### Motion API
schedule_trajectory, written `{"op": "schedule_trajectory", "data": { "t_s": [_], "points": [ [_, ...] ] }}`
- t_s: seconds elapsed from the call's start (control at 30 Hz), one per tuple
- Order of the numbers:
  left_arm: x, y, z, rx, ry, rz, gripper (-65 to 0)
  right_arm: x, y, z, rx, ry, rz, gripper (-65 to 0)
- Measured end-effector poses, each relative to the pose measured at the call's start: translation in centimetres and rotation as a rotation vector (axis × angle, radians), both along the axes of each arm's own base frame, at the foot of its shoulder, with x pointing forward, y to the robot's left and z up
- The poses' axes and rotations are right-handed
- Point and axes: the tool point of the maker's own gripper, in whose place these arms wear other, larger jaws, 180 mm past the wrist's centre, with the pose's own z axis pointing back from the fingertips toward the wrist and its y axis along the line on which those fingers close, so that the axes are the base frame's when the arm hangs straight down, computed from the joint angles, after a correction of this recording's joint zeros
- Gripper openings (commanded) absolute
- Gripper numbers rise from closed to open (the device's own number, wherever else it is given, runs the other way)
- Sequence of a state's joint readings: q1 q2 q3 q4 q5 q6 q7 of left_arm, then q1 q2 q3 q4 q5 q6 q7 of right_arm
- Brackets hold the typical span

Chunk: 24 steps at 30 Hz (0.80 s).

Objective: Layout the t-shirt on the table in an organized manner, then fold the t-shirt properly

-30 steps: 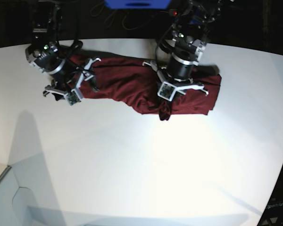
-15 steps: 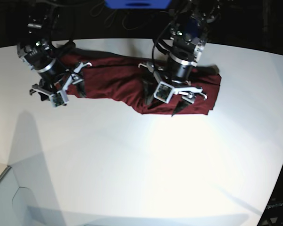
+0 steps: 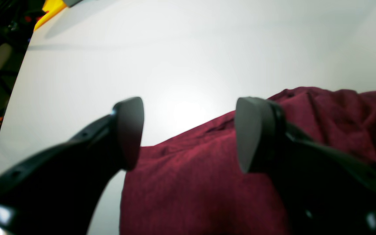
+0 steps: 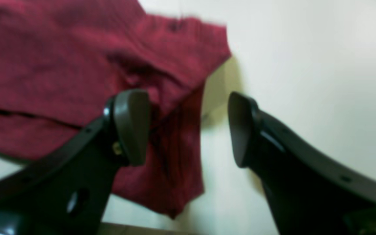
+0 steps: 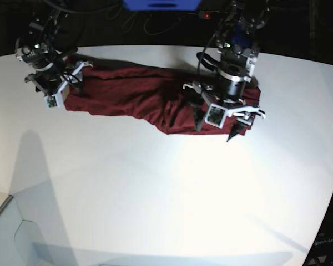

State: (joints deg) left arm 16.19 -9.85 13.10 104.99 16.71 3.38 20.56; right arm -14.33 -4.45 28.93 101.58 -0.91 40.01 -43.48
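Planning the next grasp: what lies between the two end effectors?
In the base view, only the t-shirt stretches from the right end effector to the left end effector; nothing else.

My workspace is the table [image 5: 155, 194], a wide white top filling most of the base view, its curved edge running along the top and right of the frame. Directly on it lies the t-shirt [image 5: 133, 97], a dark maroon, rumpled band stretched across the upper middle.
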Motion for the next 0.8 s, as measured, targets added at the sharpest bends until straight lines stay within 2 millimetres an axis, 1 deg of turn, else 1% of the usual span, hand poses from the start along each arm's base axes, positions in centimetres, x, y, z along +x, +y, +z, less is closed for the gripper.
{"op": "schedule_trajectory", "data": {
  "t_s": [0.17, 0.3, 0.4, 0.53, 0.6, 0.67, 0.7, 0.77, 0.8],
  "points": [
    [0.0, 0.2, -0.1, 0.004, 0.001, 0.004, -22.8, 0.0, 0.5, -0.1, 0.008, 0.002, 0.007, -27.0],
    [-0.1, 1.2, -0.2, 0.010, 0.006, 0.029, -22.8, -0.3, 1.6, -0.5, 0.040, 0.009, -0.005, -27.0],
    [-0.5, 1.9, -0.5, 0.015, 0.011, 0.044, -22.8, -0.4, 2.2, -0.6, 0.055, 0.011, -0.003, -27.0],
    [-0.9, 3.2, -0.7, 0.023, 0.022, 0.079, -22.8, -0.6, 4.4, -1.0, 0.083, 0.021, 0.049, -27.3],
    [-0.8, 4.2, -0.7, 0.031, 0.021, 0.103, -22.8, -0.5, 4.8, -1.0, 0.087, 0.021, 0.063, -27.6],
    [-0.6, 5.4, -0.6, 0.042, 0.017, 0.134, -22.8, -0.5, 5.1, -1.2, 0.095, 0.022, 0.066, -29.7],
    [-0.5, 6.0, -0.6, 0.047, 0.016, 0.147, -22.8, -0.3, 5.2, -1.3, 0.105, 0.010, 0.065, -32.3],
    [-0.5, 7.0, -0.5, 0.056, 0.016, 0.171, -22.8, -0.1, 5.5, -1.7, 0.139, 0.000, 0.055, -39.4],
    [-0.5, 7.4, -0.5, 0.060, 0.016, 0.183, -22.8, 0.4, 5.7, -1.8, 0.152, -0.011, 0.053, -43.5]
  ]
}}
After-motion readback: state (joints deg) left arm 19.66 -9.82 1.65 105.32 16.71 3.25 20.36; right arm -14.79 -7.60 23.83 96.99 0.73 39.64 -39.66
